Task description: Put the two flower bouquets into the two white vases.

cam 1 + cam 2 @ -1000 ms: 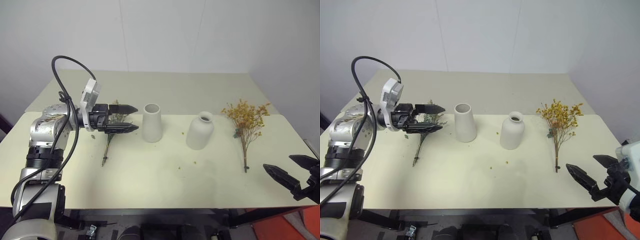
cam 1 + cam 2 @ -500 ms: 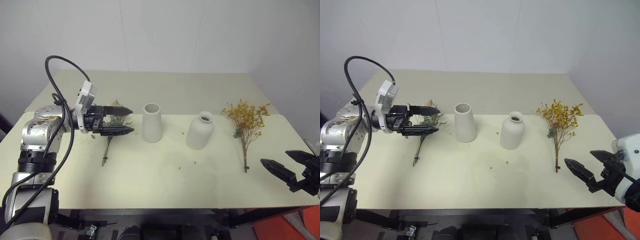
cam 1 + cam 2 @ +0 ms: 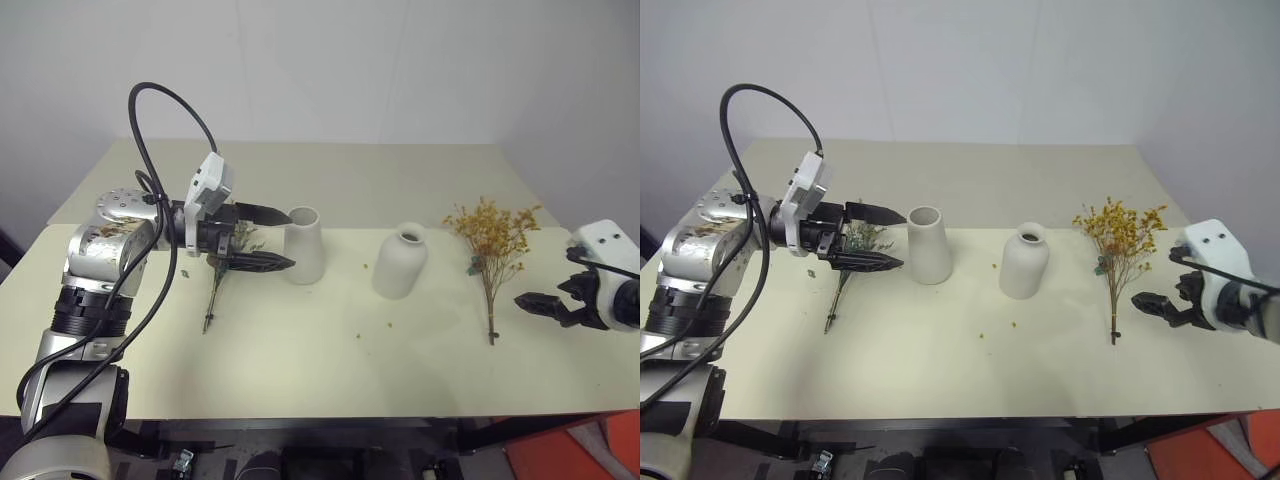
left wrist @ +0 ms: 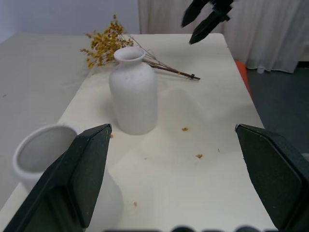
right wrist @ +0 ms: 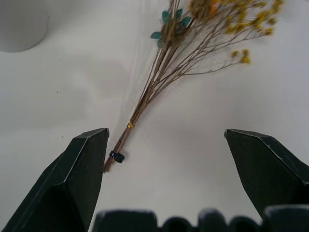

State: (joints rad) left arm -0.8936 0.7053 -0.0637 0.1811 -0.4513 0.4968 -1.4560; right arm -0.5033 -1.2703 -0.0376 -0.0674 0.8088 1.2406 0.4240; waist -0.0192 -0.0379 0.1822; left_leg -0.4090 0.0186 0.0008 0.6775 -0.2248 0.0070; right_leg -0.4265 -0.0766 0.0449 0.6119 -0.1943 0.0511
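A pale table [image 3: 940, 400] fills the middle of the frame. At centre stand the cone vase [image 3: 928, 245] and, to its right, the bottle vase [image 3: 1024, 263]. The yellow bouquet [image 3: 1120, 245] lies right of them, with the right gripper [image 3: 1157, 306], jaws spread, just beside its stem end. At left, the left gripper [image 3: 885, 238] hangs open above the grey-green bouquet [image 3: 847, 270].

bright even light, soft shadows, sharp focus
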